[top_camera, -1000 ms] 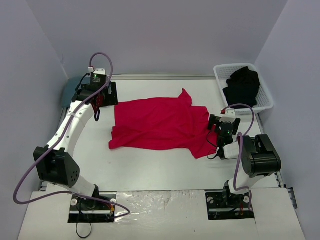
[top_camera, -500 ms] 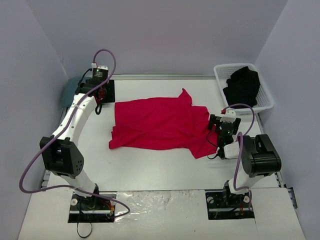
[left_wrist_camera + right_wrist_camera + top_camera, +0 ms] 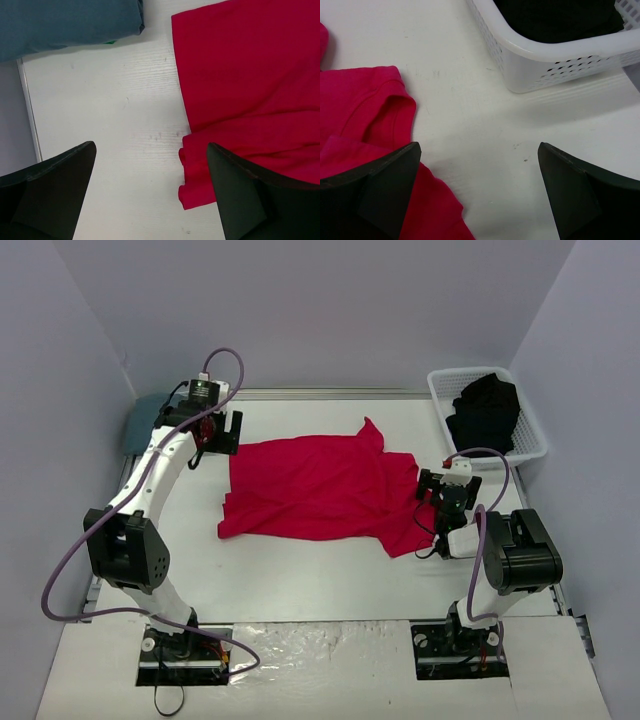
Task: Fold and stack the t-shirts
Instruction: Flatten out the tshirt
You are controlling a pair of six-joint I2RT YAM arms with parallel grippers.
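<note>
A bright red t-shirt (image 3: 320, 490) lies spread and rumpled across the middle of the table. My left gripper (image 3: 222, 432) hovers open at its far-left corner. In the left wrist view the red t-shirt (image 3: 250, 75) has a rolled edge lying between the open fingers (image 3: 55, 185), close to the right one. A folded slate blue-grey t-shirt (image 3: 65, 25) lies just beyond, at the table's far left (image 3: 143, 420). My right gripper (image 3: 440, 485) stands open at the red shirt's right edge, with bare table between its fingers (image 3: 380, 185). A black t-shirt (image 3: 485, 410) sits in the basket.
The white slatted basket (image 3: 440, 390) stands at the far right corner, its near wall (image 3: 545, 55) close ahead of the right gripper. Grey walls close in the table on three sides. The table's left metal edge (image 3: 27, 110) runs beside the left gripper.
The left arm has turned its gripper a little, staying near the red shirt's far-left corner. The right arm and the shirts have not moved.
</note>
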